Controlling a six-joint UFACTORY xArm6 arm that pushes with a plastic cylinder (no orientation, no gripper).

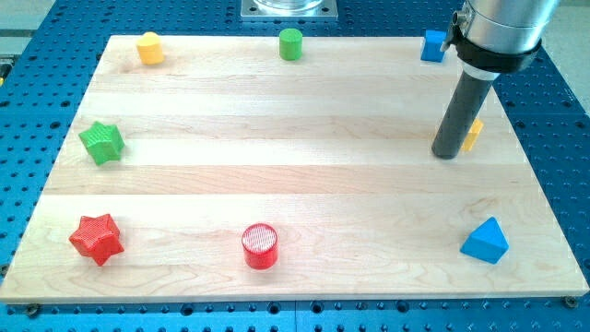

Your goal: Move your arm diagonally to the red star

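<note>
The red star [97, 238] lies near the bottom left corner of the wooden board [295, 175]. My tip [446, 155] rests on the board at the view's right, far from the red star, up and to the right of it. A yellow block [474, 135] sits just right of the rod, partly hidden behind it.
A red cylinder [260, 246] stands at the bottom middle. A green star [102, 142] is at the left edge. A yellow block [149, 47], a green cylinder [291, 43] and a blue block [433, 45] line the top edge. A blue triangular block [486, 242] sits at the bottom right.
</note>
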